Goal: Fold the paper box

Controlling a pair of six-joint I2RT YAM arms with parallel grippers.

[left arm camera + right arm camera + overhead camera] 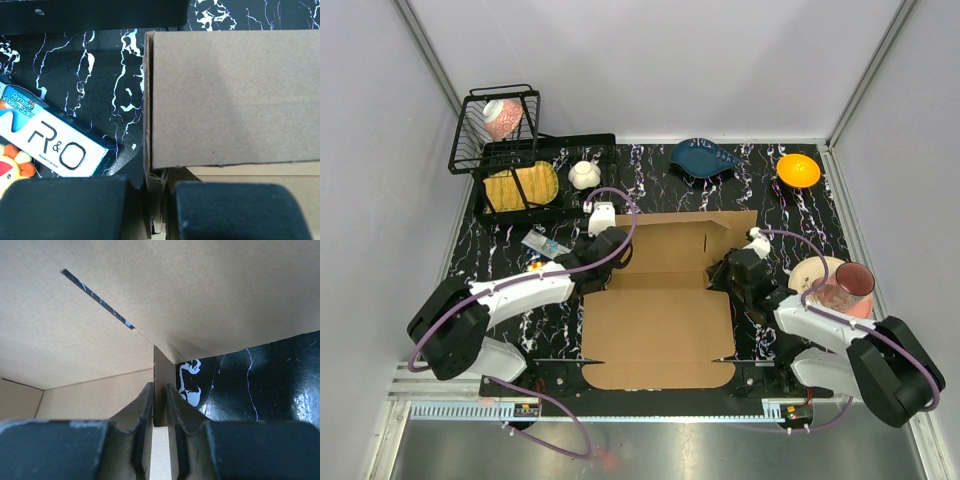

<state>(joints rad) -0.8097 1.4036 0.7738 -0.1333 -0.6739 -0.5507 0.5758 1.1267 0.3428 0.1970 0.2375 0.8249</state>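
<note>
— Top external view: where is the paper box (pixel 658 325)?
— Mid-table (pixel 790 215), spread from near flap to far flap. Left gripper (pixel 152 192) is clamped on its left edge; right gripper (pixel 160 405) looks pinched on a raised right flap.
— Handling?
— Light, stiff cardboard that probably dents; hold flap edges beside creases.

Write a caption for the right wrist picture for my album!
The right gripper pinches an upright edge of the box, black marbled table beyond.

A blue leaf-shaped dish (pixel 704 158) and an orange bowl (pixel 798 170) sit near the marbled table's (pixel 760 195) far edge. A black wire basket (pixel 467 135) stands at the far-left corner.
</note>
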